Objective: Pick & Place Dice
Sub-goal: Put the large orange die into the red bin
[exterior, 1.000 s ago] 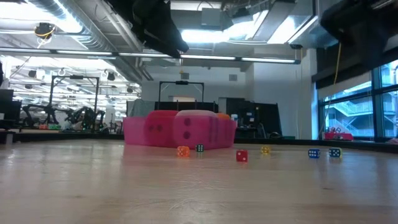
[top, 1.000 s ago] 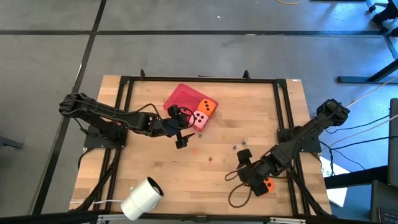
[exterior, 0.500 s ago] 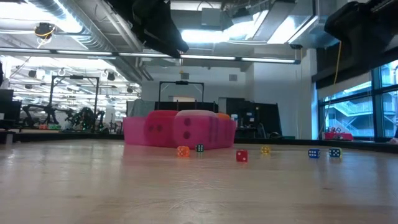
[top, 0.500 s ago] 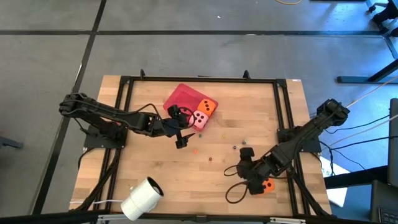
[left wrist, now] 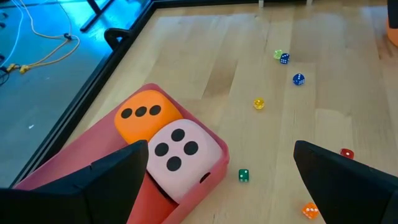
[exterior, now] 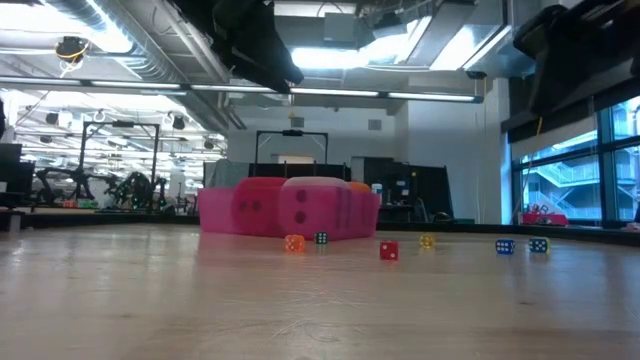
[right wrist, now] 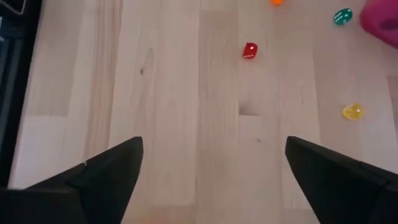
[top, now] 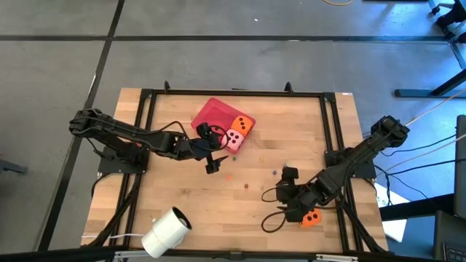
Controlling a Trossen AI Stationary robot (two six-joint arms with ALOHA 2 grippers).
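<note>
Dice are seen split between two spots on the wooden table. An orange die and a pink die are stacked side by side at the corner of a flat red tray, the pink one showing four dark pips in the left wrist view and the orange one three. The left gripper is held just beside the pink die, its fingers spread wide and empty, with the two dice lying ahead of the gap and toward one finger rather than between them. Another orange die is seen near the table's right front edge, partly covered by the right arm. The right gripper is positioned just beside it toward the table's middle, and the die lies behind the wrist, not between the fingers. Those fingers are shown wide apart over bare wood, gripping nothing. Small coloured dice are scattered between the arms, among them a red one and a yellow one. A white cylinder with a dark open end is pictured at the front left edge.
</note>
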